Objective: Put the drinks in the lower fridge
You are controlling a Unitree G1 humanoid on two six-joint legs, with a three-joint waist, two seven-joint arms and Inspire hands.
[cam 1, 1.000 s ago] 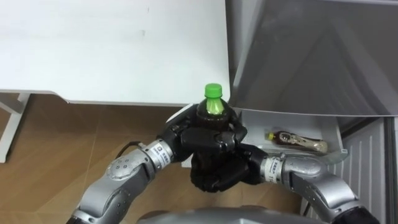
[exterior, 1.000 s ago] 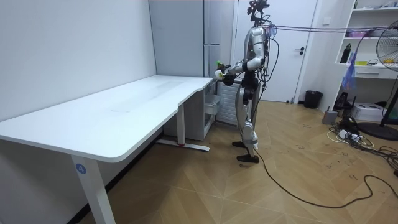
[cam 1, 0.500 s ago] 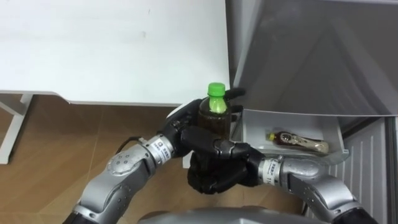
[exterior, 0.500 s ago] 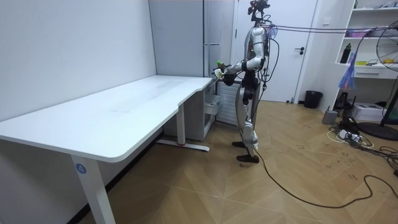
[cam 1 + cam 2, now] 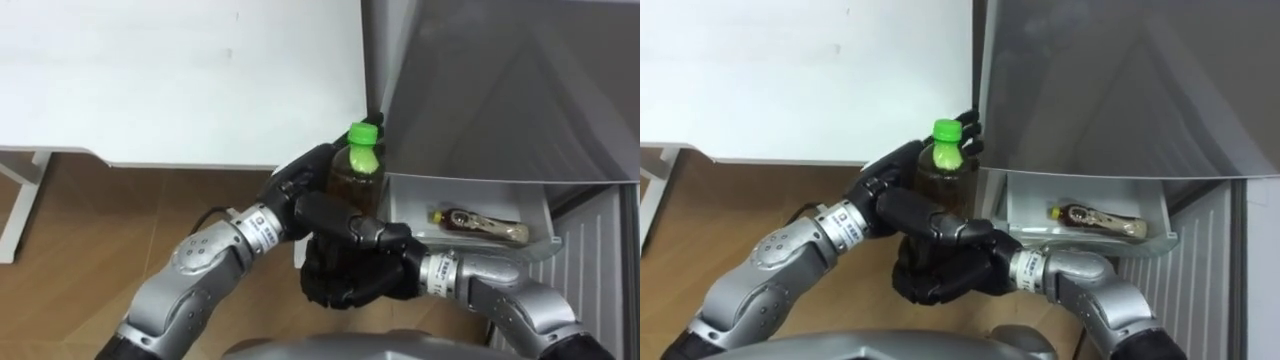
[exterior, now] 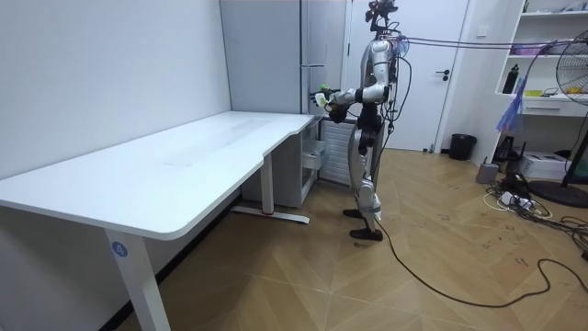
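The brown bottle [image 5: 356,178] with a green cap [image 5: 362,133] is held upright in the air, just in front of the grey fridge [image 5: 500,90] and near the corner of the white table [image 5: 180,80]; beside it are the opened fingers of the left hand [image 5: 305,182]; the bottle's base is cupped by the right hand [image 5: 340,275], whose thumb is laid across the lower front; below and to the right, a small dark bottle [image 5: 475,226] is seen lying in an open white drawer [image 5: 535,215]; in the room view the robot is seen standing upright before the fridge, beside the table's far end.
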